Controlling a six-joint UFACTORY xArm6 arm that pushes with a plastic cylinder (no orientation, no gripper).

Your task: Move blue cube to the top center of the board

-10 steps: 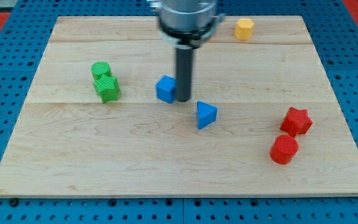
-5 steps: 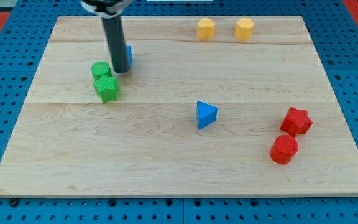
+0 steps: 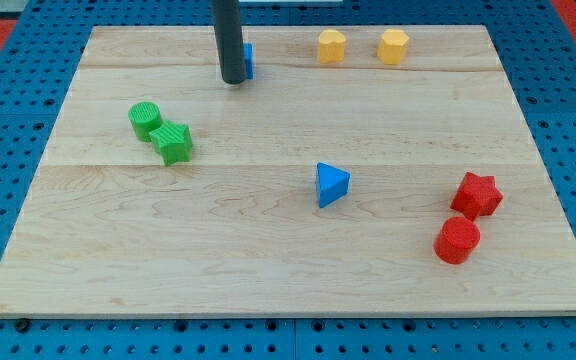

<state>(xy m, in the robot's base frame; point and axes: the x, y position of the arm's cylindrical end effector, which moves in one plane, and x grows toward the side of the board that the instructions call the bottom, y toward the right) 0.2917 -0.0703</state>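
The blue cube [image 3: 248, 61] sits near the view's top, a little left of the board's centre, mostly hidden behind my rod. Only a thin blue sliver shows on the rod's right side. My tip [image 3: 233, 79] rests on the board right against the cube's left-front side. The rod rises straight up out of the view's top.
Two yellow blocks [image 3: 331, 46] [image 3: 393, 46] sit along the top edge to the cube's right. A green cylinder [image 3: 145, 120] and green star [image 3: 173, 142] are at the left. A blue triangle [image 3: 331, 184] is mid-board. A red star [image 3: 475, 194] and red cylinder [image 3: 457, 240] are at the right.
The tip pushed the blue cube from mid-board up-left, then up and right to near the top edge. The green cylinder shifted a little left and down. The arm's body left the view.
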